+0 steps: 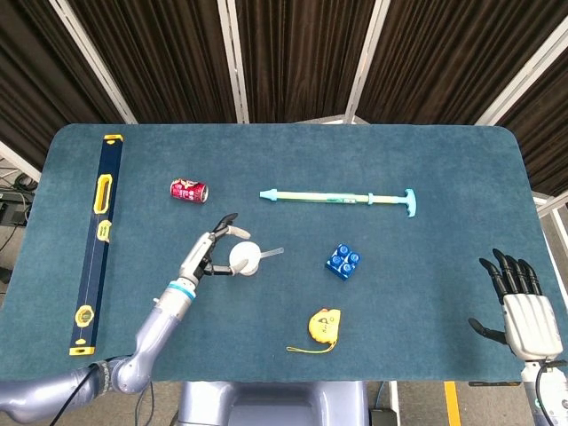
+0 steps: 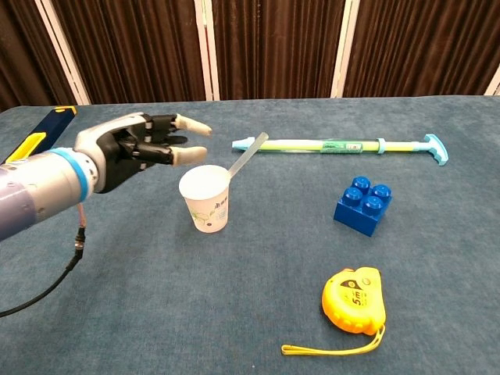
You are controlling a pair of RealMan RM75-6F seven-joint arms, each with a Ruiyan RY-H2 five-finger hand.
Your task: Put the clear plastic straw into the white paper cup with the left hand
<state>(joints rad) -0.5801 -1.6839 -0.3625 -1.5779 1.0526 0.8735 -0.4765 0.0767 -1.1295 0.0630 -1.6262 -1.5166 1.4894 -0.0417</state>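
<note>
**A:** Straw point(image 2: 247, 155) already inside the cup point(image 2: 205, 198)?

**B:** Lower end in, yes. Leans on the rim at the cup's 3 o'clock side in the head view, upper end poking out toward 3 o'clock point(image 1: 271, 254). Long axis tilted well off upright, but closer to standing than lying.

**A:** Left hand point(image 2: 141, 148)?

**B:** Just beside the cup at its 9 o'clock, fingers spread apart, nothing held. Clear of both straw and cup, as far as the chest view shows.

**A:** Right hand point(image 1: 524, 306)?

**B:** Far off at 4 o'clock on the table point(image 1: 426, 293) edge, fingers extended, holding nothing.

**A:** Handling, if a re-grip were needed?

**B:** Probably very light, thin, smooth, a bit springy; easily flicked out or crushed. Best pinched gently near mid-length, above the rim. Paper cup likely light too, so any sideways push could tip it.

**A:** Task status?

**B:** Looks essentially done. Only risk seems to be knocking the cup while pulling away.
</note>
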